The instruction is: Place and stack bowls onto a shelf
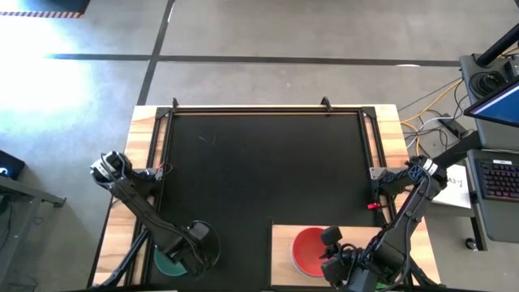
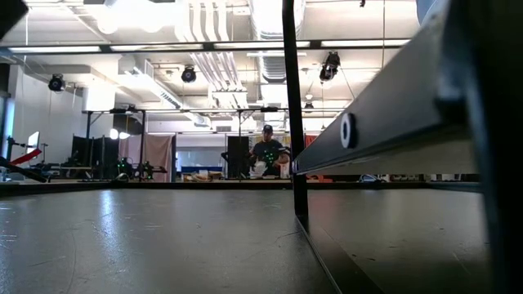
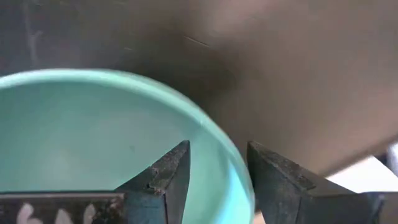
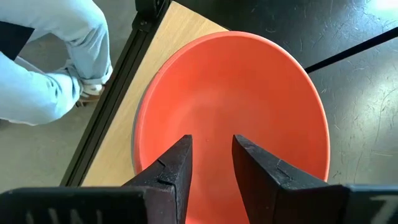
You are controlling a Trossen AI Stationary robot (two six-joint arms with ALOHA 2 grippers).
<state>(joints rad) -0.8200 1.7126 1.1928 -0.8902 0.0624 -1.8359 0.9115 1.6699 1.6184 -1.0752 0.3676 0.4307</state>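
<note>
while i look down from above, these are the things i can tell:

my left claw: it is over the near left corner of the black mat, at the rim of the teal-green bowl. one finger is inside the rim and the other is outside, so the rim passes between them. i cannot tell if the fingers already press on the rim or only stand around it.

teal-green bowl: it sits at the near left edge of the table, partly under my left arm in the high view. it stands upright, with the hollow side up.

my right claw: it hangs over the red bowl, with the fingers a little apart. both fingertips point into the hollow of the bowl. if they touch the bowl or grip it i cannot tell.

red bowl: it rests upright on the shelf, the light wooden board at the near right of the mat. in the high view it is partly covered by my right arm.

shelf: the red bowl is the one bowl i see on it.

beside the table: in my right wrist view a person's leg in light jeans is just past the black frame at the table edge.

low view: far in the room a person stands.
</note>
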